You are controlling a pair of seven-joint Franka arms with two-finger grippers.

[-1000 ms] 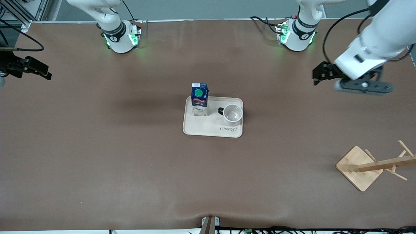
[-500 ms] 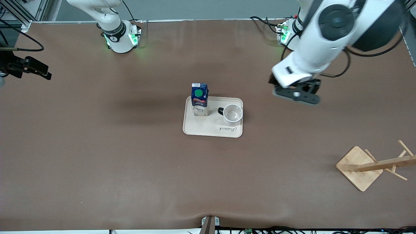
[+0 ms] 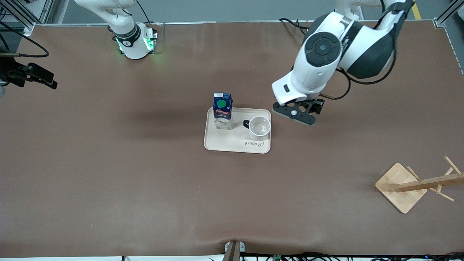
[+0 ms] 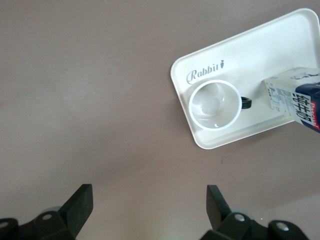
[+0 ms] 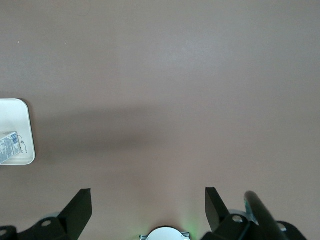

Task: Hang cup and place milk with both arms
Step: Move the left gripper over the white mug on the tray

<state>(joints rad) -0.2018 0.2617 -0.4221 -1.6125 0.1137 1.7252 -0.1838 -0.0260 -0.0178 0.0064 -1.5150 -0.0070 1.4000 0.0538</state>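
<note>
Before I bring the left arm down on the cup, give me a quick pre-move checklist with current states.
1. Left gripper open and empty: ok.
2. Left gripper over the cup: not ok, it is over bare table beside the tray, toward the left arm's end.
3. Cup upright on the tray, handle facing the milk: ok.
4. Milk upright, apart from the cup: ok.
5. Rack standing near the left arm's end: ok.
6. Right gripper open, waiting away from the tray: ok.
</note>
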